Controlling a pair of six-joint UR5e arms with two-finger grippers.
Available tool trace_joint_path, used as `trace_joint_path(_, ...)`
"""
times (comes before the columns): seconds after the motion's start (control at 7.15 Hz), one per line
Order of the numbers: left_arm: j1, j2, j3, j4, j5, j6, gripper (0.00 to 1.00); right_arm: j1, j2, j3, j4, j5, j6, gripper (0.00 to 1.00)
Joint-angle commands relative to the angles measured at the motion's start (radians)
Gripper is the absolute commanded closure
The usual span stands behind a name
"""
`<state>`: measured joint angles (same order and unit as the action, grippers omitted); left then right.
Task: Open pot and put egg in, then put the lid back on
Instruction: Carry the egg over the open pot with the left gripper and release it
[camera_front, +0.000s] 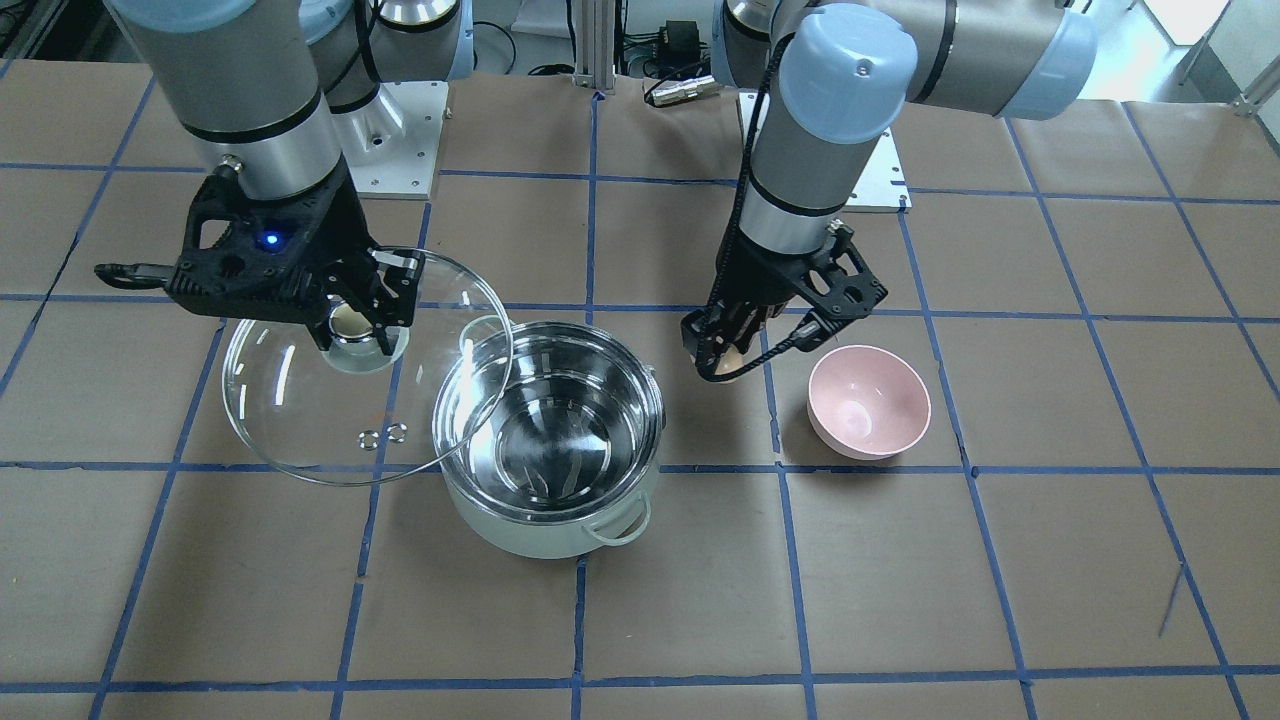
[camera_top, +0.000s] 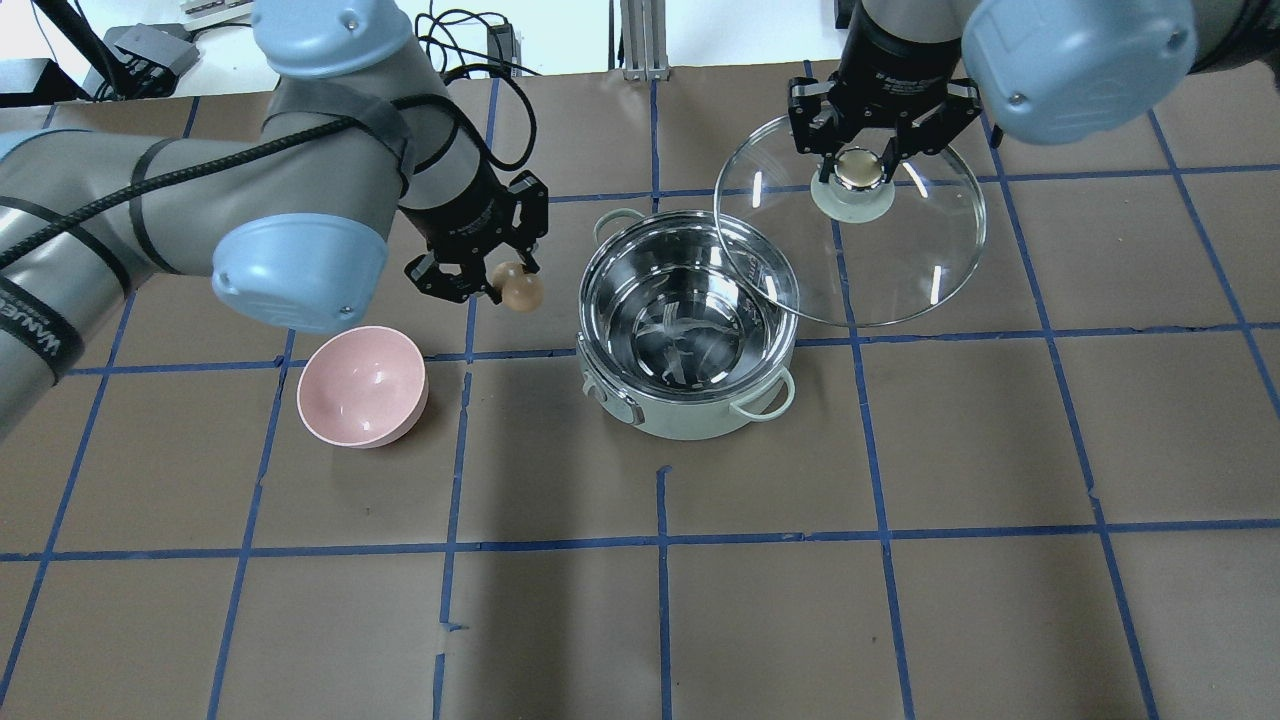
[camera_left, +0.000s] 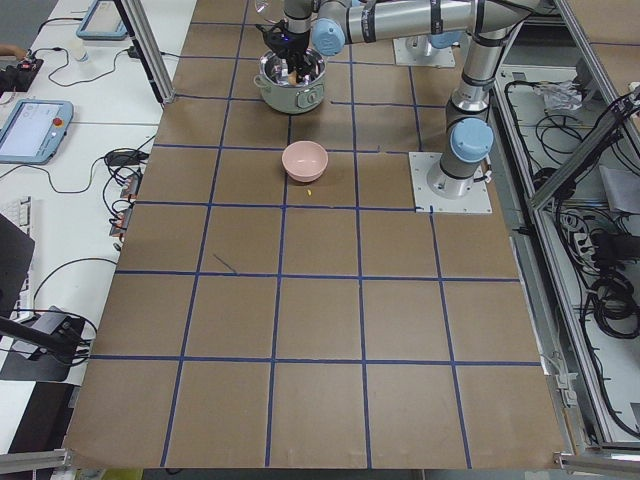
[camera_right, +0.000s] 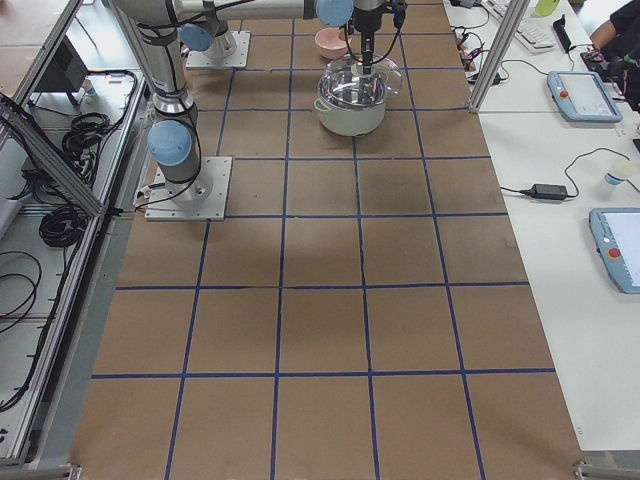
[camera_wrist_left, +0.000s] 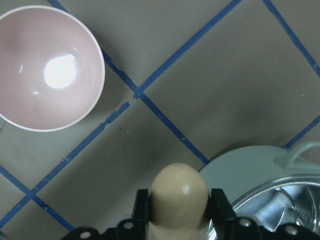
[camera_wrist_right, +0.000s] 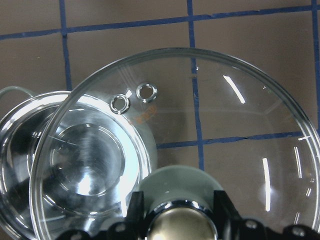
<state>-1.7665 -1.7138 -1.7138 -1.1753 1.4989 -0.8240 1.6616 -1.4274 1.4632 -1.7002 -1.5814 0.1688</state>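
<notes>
Now the pot (camera_top: 690, 425) stands open on the worktop (camera_top: 900, 600), the lid (camera_top: 900, 270) pinched by its knob (camera_top: 858, 168) in the right jaws beside it; the egg (camera_top: 521, 290), pinched in the left jaws, hangs just outside the pot's opposite rim.

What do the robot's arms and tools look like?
The left arm and right arm are grey tubes with pale blue joint caps; a black cable runs along the left. The left tool and right tool are black open frames.
</notes>
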Motion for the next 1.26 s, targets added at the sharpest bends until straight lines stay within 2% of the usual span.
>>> trace_joint_path(0.0, -0.074, -0.068, 0.0, 0.122, -0.002, 0.104, 0.91, -0.02, -0.028, 0.009, 0.022, 0.003, -0.031, 0.9)
trace_joint_path(0.42, -0.166, -0.15, 0.048, 0.186, 0.012, 0.198, 0.91, -0.028, -0.021, 0.016, 0.014, -0.008, -0.061, 0.91)
trace_joint_path(1.12, -0.169, -0.187, 0.028, 0.186, 0.049, 0.237, 0.9, -0.029, -0.019, 0.017, 0.016, -0.008, -0.063, 0.9)
